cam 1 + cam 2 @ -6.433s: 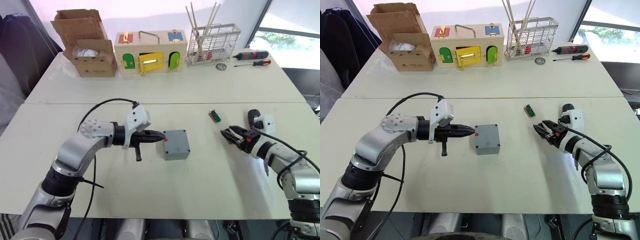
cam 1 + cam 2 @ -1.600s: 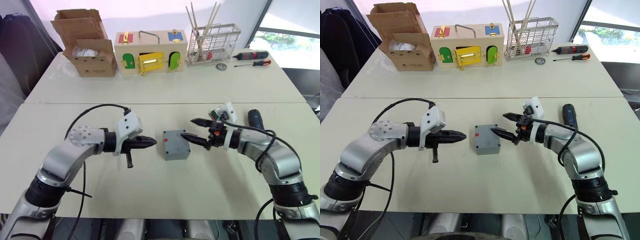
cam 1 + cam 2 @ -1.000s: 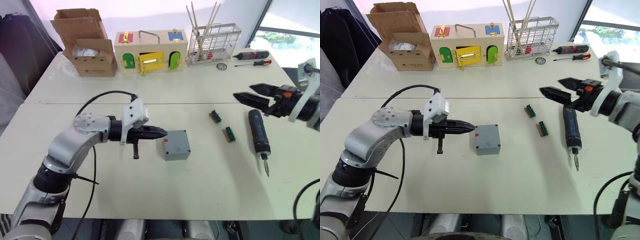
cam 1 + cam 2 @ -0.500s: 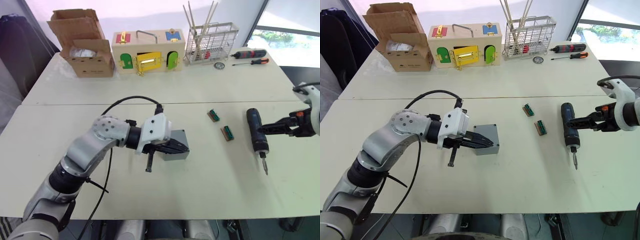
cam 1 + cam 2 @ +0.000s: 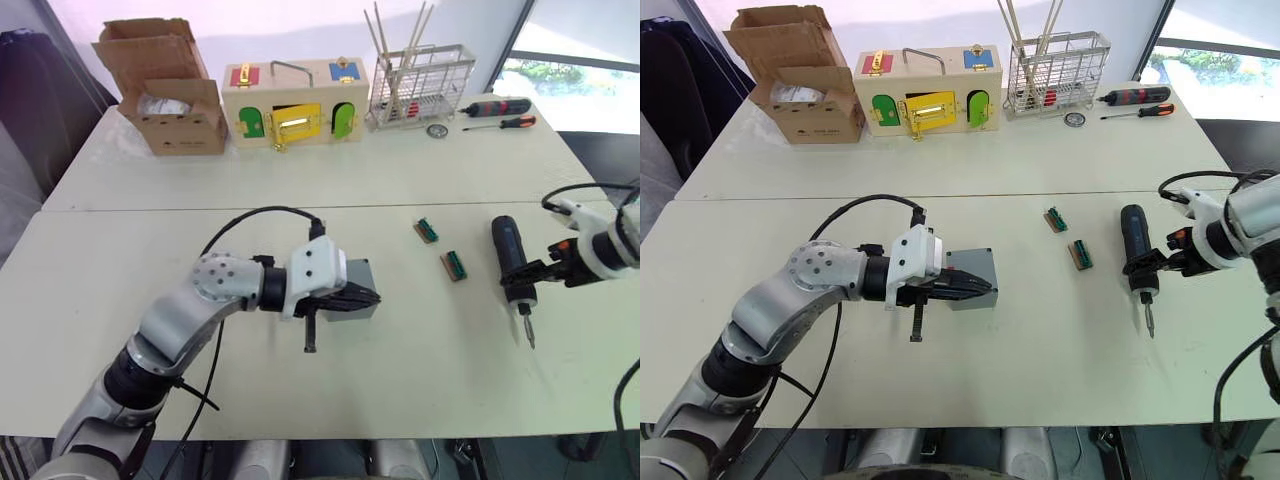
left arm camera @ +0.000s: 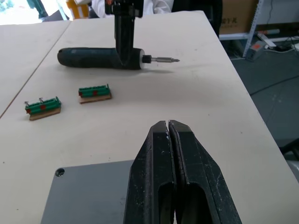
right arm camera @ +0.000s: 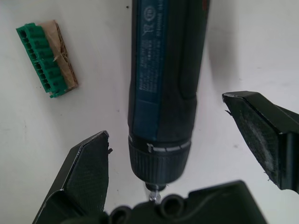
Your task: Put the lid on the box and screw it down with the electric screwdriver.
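Observation:
The grey box (image 5: 975, 261) stands mid-table. The lid (image 6: 88, 191), flat and grey with a screw hole at its corner, lies on top of it. My left gripper (image 6: 168, 123) hovers just over the lid, shut with nothing between its fingers. The electric screwdriver (image 5: 512, 255), thick and black, lies on the table to the right with its bit pointing toward the near edge. My right gripper (image 7: 180, 154) is open at the tool's front collar, one finger (image 7: 88, 172) on each side of the body, not closed on it.
Two green terminal blocks (image 5: 427, 231) (image 5: 455, 265) lie between the box and the screwdriver. Along the far table stand a cardboard box (image 5: 165, 90), a wooden latch box (image 5: 290, 103), a wire rack (image 5: 420, 85) and slim hand screwdrivers (image 5: 500, 108).
My right gripper has come in from the right and now straddles the screwdriver's front end. The left gripper stays shut over the box, shifted slightly.

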You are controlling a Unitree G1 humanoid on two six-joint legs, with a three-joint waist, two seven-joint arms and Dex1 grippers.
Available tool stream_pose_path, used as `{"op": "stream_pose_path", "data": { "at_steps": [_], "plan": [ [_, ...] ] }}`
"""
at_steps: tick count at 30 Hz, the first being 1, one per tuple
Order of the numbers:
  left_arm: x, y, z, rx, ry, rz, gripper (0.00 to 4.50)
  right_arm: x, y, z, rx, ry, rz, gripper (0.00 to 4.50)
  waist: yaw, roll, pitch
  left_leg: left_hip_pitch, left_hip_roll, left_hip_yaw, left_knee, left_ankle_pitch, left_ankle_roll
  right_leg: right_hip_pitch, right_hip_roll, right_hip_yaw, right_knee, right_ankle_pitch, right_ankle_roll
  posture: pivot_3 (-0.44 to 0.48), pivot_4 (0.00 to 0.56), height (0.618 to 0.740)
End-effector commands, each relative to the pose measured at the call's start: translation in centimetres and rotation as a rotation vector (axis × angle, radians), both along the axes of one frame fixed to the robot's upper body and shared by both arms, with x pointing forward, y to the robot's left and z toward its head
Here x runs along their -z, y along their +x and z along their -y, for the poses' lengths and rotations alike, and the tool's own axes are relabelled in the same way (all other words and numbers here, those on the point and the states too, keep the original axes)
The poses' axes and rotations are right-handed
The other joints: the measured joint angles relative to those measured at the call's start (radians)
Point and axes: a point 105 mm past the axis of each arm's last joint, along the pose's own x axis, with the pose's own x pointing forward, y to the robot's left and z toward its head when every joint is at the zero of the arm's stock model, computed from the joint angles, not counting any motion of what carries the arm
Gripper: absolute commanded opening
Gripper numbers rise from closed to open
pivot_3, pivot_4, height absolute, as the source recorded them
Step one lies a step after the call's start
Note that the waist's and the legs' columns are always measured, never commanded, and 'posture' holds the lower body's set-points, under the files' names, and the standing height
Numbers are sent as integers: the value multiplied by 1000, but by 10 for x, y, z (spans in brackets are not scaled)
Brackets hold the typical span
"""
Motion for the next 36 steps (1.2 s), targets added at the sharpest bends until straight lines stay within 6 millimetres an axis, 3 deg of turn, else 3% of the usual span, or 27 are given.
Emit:
{"op": "stream_pose_path", "data": {
  "at_steps": [1, 7, 8, 16, 19, 24, 26, 28, 32, 33, 35, 36],
  "plan": [
    [-6, -6, 2, 8, -17, 32, 0, -10, 7, 4, 18, -11, 27, 4487, -1, 0, 0, 0, 0, 0, 0, 0, 0, 0, 0, 0, 0, 0, 0, 0, 150, 730],
    [-7, -3, 3, -22, -28, 32, 0, 11, 5, 4, -9, -56, -70, 4487, -5, 0, 0, 0, 0, 0, 0, 0, 0, 0, 0, 0, 0, 0, 0, 0, 150, 730],
    [-6, -3, 3, -24, -29, 31, 0, 12, 5, 3, -20, -58, -79, 3980, -5, -1, 0, 0, 0, 0, 0, 0, 0, 0, 0, 0, 0, 0, 0, 0, 150, 730],
    [-6, -2, 4, -43, -38, 34, 0, 21, -5, 5, -89, -89, -167, 1814, -3, -1, 0, 0, 0, -1, 0, 0, -1, 0, 0, -1, 0, 0, 0, 0, 150, 730],
    [-7, -1, 4, -48, -40, 35, 0, 25, -7, 7, -82, -88, -178, 1813, 0, -1, 0, 0, 0, -1, 0, 0, -1, 0, 0, -1, 0, 0, 0, 0, 150, 730],
    [-6, 1, 3, -55, -39, 35, 0, 18, 10, 9, -23, -90, -86, 1813, 0, -5, -3, 0, 0, -1, 1, 1, -1, 1, 0, -1, 0, 0, 0, 0, 150, 730],
    [-8, 6, -1, -62, -36, 35, 0, -28, 45, -1, 55, 18, 184, 1813, -10, -6, -2, 1, 0, -1, 1, 1, -2, 2, 0, -1, 0, 0, 0, 0, 150, 730],
    [-8, 10, -6, -68, -29, 33, 0, -65, 66, -5, 101, 92, 386, 1813, -16, 3, 2, 1, -1, 4, 2, 1, -3, 0, -1, 4, 1, 1, 0, 0, 150, 730],
    [-13, 21, -18, -82, -18, 32, 0, -129, 82, -7, 187, 276, 745, 1813, -4, 5, 3, 1, 0, 5, -6, 1, -3, -7, -1, 3, 4, 0, 0, 0, 150, 730],
    [-16, 25, -20, -89, -20, 31, 0, -151, 85, -11, 199, 358, 913, 1813, -1, 5, 3, 0, 0, 3, -8, 2, -3, -7, 0, 1, 3, 0, 0, 0, 150, 730],
    [-21, 34, -25, -103, -25, 27, 0, -180, 78, -12, 238, 429, 1217, 1813, 3, 3, 3, 0, 0, 1, -13, 3, -6, -7, 0, -1, 3, 0, 0, 0, 150, 730],
    [-23, 37, -28, -108, -24, 27, 0, -184, 70, -15, 261, 444, 1308, 1813, 1, 3, 3, 0, 0, -1, -13, 4, -6, -7, 0, -2, 4, 1, 0, 0, 150, 730]
  ]
}}
